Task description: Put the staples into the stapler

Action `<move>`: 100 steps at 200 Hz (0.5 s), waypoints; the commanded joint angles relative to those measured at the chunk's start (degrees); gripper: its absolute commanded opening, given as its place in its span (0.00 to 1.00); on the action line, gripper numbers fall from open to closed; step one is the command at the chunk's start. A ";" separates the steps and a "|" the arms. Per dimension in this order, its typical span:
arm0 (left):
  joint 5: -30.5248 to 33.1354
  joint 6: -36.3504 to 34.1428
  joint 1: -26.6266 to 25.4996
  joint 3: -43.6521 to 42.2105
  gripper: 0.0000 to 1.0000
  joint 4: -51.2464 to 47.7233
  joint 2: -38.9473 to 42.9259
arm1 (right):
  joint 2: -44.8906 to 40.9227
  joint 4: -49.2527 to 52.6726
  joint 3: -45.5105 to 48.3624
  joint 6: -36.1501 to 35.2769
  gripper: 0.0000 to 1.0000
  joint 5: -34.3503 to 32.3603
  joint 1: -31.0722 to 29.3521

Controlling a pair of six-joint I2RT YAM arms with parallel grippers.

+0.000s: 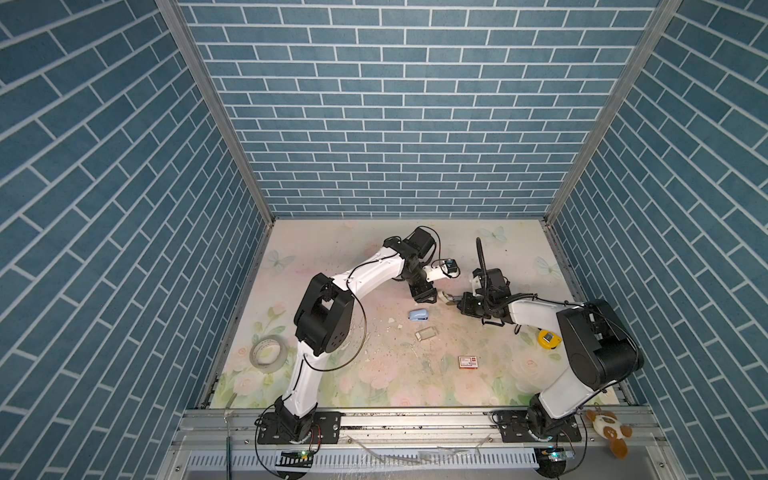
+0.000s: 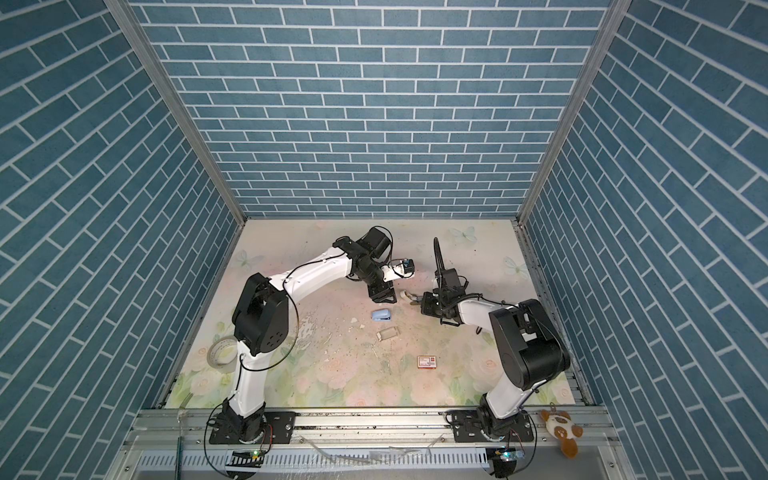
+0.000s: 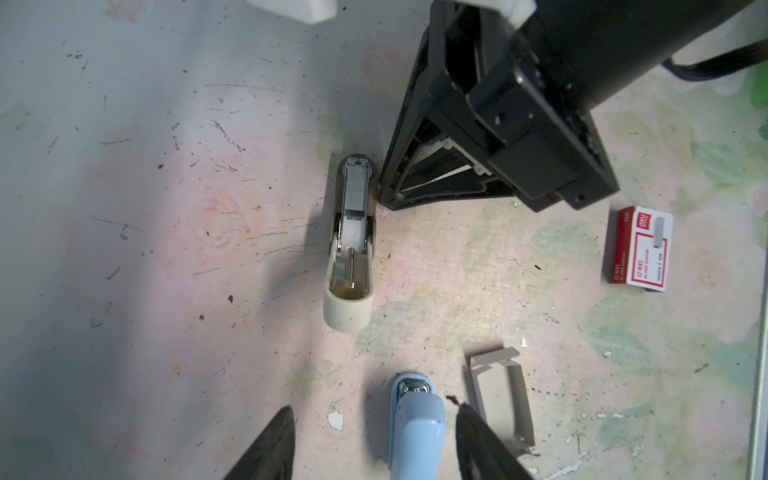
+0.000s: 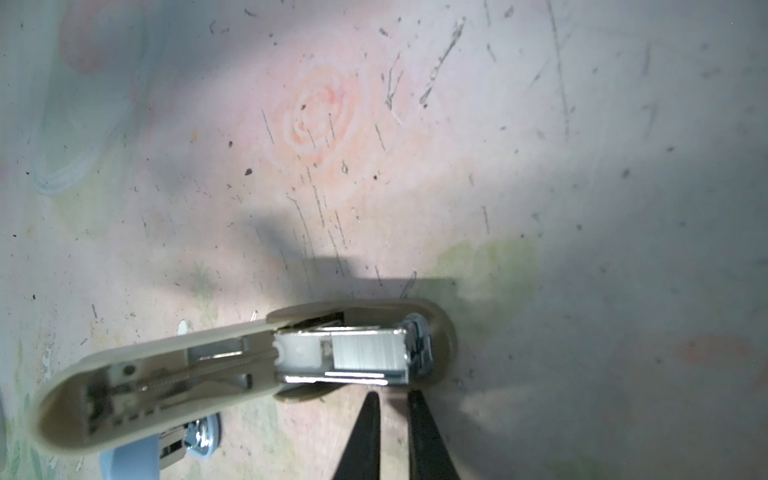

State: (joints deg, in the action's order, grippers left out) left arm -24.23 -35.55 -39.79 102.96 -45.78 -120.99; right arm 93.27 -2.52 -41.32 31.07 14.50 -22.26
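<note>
I see the stapler (image 3: 349, 266) lying near the middle of the desk (image 1: 374, 374), a little toward the right edge, small in both top views (image 1: 442, 296) (image 2: 405, 296). It is beige plastic with a rounded nose and a metal channel inside. Its base sits flat on the desk and its top arm is swung up and back, so the channel is exposed (image 4: 249, 365). The staples (image 4: 368, 351) are a short silver-grey ribbed strip. They sit inside that channel, pushed up to its front end, with the white plastic pusher just behind them. From the left wrist view the strip (image 3: 356, 187) lies straight along the channel.
</note>
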 commanded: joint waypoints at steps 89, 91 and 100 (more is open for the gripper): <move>2.63 -0.56 -2.05 1.99 0.57 4.09 -3.87 | -8.90 4.55 2.33 1.45 0.18 4.18 8.95; 2.63 -0.55 -2.05 1.98 0.57 4.11 -3.85 | -8.61 4.42 2.17 1.45 0.18 4.43 9.16; 2.73 -0.57 -2.05 1.92 0.57 4.07 -3.90 | -7.33 3.60 1.45 1.38 0.17 5.80 9.71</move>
State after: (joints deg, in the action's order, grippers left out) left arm -22.11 -35.42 -41.63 104.97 -41.80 -124.86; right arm 83.18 3.01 -37.74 31.70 15.68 -13.76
